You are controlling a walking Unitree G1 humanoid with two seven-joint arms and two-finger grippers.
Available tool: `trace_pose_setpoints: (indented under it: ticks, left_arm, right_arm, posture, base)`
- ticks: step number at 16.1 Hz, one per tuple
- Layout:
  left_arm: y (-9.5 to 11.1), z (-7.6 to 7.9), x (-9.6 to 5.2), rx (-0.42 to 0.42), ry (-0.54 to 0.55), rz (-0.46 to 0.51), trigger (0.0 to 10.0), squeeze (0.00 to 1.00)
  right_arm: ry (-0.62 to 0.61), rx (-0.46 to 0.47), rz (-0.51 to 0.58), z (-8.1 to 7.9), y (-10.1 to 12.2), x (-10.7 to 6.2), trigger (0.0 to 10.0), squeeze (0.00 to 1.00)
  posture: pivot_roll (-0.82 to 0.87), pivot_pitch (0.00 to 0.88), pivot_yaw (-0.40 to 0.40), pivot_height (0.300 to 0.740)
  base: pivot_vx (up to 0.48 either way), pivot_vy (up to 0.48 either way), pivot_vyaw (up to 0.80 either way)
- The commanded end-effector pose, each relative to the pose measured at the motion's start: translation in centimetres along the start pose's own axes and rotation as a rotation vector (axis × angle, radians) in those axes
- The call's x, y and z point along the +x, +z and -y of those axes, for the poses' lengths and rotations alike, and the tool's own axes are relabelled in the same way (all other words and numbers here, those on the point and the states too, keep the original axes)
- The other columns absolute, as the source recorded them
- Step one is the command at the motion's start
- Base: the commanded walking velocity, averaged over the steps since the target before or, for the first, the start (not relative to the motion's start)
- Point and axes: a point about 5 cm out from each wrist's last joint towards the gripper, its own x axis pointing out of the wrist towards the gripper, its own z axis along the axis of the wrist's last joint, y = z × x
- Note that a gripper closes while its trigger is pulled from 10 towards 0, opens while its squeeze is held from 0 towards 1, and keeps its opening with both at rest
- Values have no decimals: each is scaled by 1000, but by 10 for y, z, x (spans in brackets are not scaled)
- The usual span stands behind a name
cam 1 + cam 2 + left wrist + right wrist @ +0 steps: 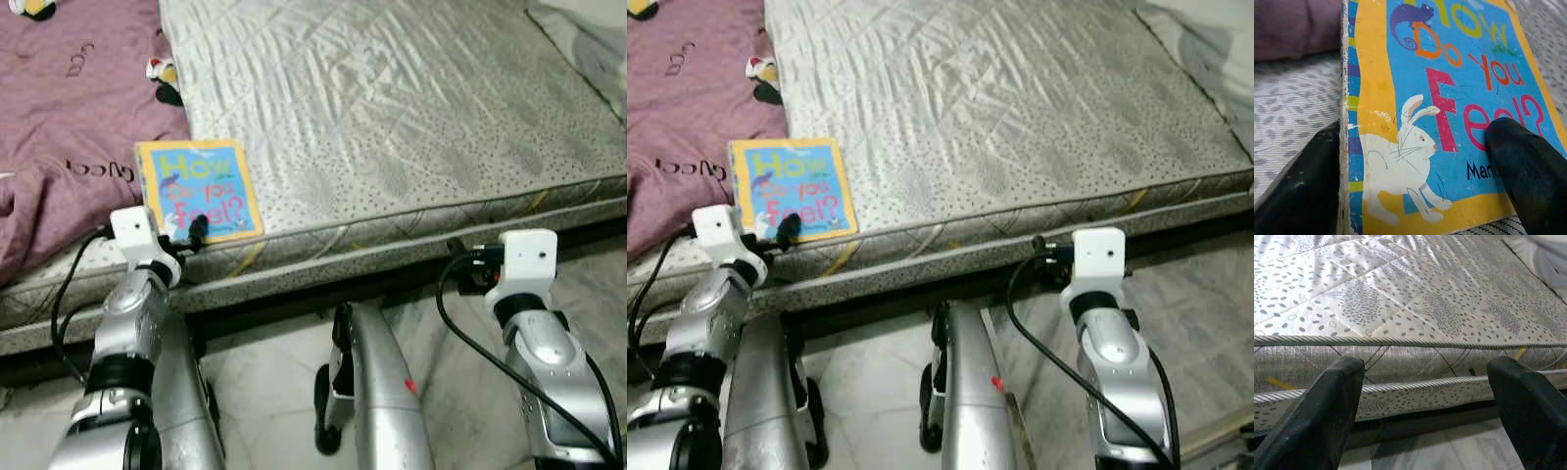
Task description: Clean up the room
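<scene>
- Book (201,191) lies flat at the mattress (411,127) edge, beside the purple blanket (69,127), long axis running away from me.
- My left gripper (1415,166) sits spread at its near end, one finger at the spine, one on the cover, unclamped.
- Right gripper (1425,396) hangs open, well off to the right.

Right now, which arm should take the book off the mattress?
Left. The left end effector is already at the book near the mattress edge, fingers open either side of its near corner. The right end effector faces the bare mattress side, well away from the book.
</scene>
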Motion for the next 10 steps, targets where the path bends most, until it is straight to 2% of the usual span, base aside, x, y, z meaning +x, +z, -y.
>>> trace_pose_setpoints:
  ticks: [1, 5, 7, 10]
  left_arm:
    - [-11, 4, -1, -5, -51, -52, 0, 0]
    - [-8, 2, 2, -6, -57, -41, 0, 0]
    - [-5, -1, 2, -1, -56, -23, 0, 0]
    - [-1, -4, 2, -9, -66, -6, 0, 0]
  right_arm:
    - [-25, -7, -14, 5, -3, 0, 10000, 0]
    - [-15, 13, 7, 6, 2, 7, 10000, 0]
    - [96, 104, 46, -10, 11, 15, 10000, 0]
    - [139, 126, 58, -18, 13, 20, 10000, 0]
  posture:
    - [-130, 235, -119, 502]
    - [-123, 211, -121, 502]
    - [-115, 191, -121, 502]
    - [-102, 171, -119, 502]
  base:
    - [0, 0, 0]
    - [0, 0, 0]
    - [0, 0, 0]
    - [0, 0, 0]
